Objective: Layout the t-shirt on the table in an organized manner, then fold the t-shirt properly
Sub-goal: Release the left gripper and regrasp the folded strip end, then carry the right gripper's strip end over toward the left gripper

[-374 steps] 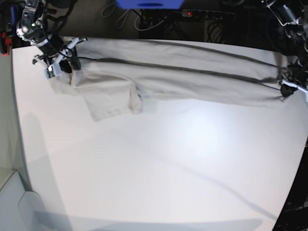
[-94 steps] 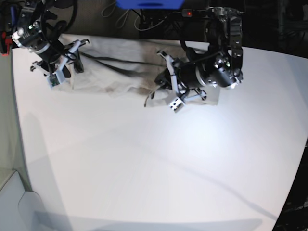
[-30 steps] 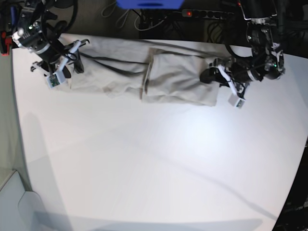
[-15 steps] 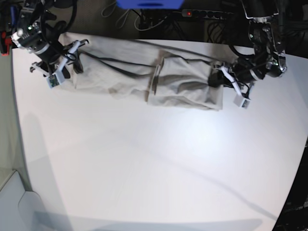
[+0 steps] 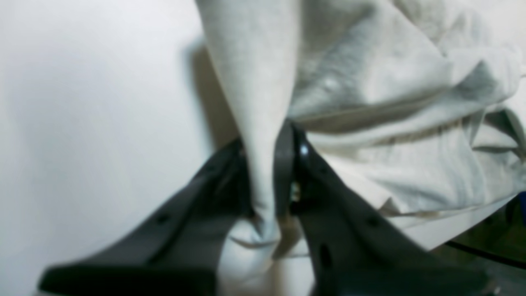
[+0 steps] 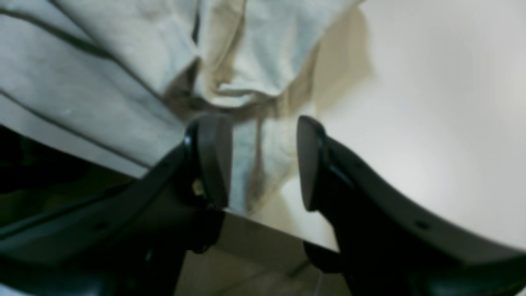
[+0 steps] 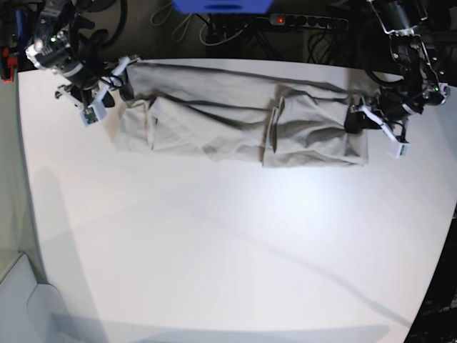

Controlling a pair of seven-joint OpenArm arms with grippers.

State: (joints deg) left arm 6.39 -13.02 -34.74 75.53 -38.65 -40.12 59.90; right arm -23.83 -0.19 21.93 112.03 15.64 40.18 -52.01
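Observation:
The light grey-beige t-shirt (image 7: 214,121) lies stretched in a long folded band across the far part of the white table (image 7: 214,250). At the band's right end, my left gripper (image 7: 355,120) is shut on the cloth. In the left wrist view its fingers (image 5: 283,172) pinch a raised fold of the t-shirt (image 5: 370,82) above the table (image 5: 82,102). My right gripper (image 7: 123,84) is at the band's left end. In the right wrist view its jaws stand partly apart above the end of the t-shirt (image 6: 259,164), close to the table (image 6: 431,102) edge.
Beyond the table's far edge are a blue object (image 7: 221,6), a power strip (image 7: 300,20) and cables over dark floor. The shirt's top edge runs close to that far edge. A pale surface (image 7: 21,300) sits off the table's lower left.
My left gripper has shut on the shirt's right end and drawn it rightward, sliding the whole band along. My right gripper has shifted slightly right at the left end.

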